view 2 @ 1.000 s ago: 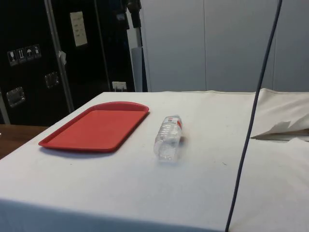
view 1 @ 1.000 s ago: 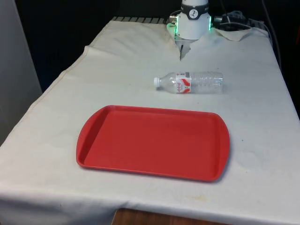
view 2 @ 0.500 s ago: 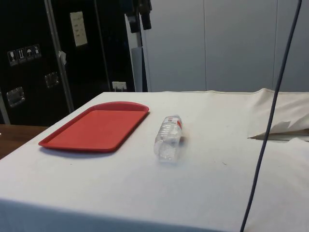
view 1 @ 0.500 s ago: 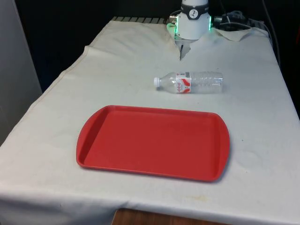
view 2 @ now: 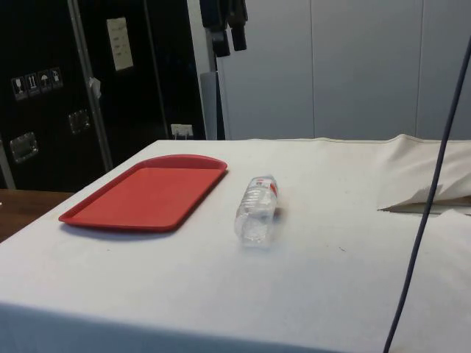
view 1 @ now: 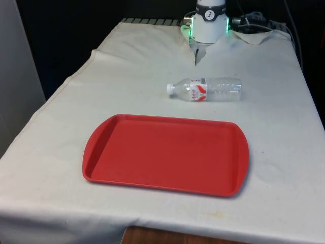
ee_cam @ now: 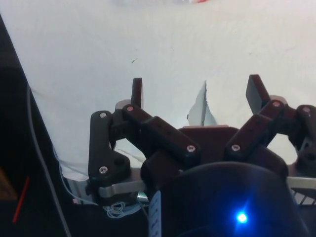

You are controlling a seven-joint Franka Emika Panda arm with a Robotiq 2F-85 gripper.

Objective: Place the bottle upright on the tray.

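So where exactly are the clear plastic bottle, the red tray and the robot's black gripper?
Clear plastic bottle [view 1: 205, 89]: front view, on its red and white label.
Red plastic tray [view 1: 165, 155]: front view, on its bare flat middle.
Black two-finger gripper [ee_cam: 195, 89]: wrist view, midway between its fingertips, which stand apart.

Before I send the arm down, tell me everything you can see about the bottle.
The bottle is clear, thin-looking plastic with a white cap and a red-and-white label near its neck. It appears empty or nearly so. It lies on its side on the white cloth, cap toward the front view's left, just beyond the red tray and apart from it. Nothing else touches it; the pincer hangs high above the table.
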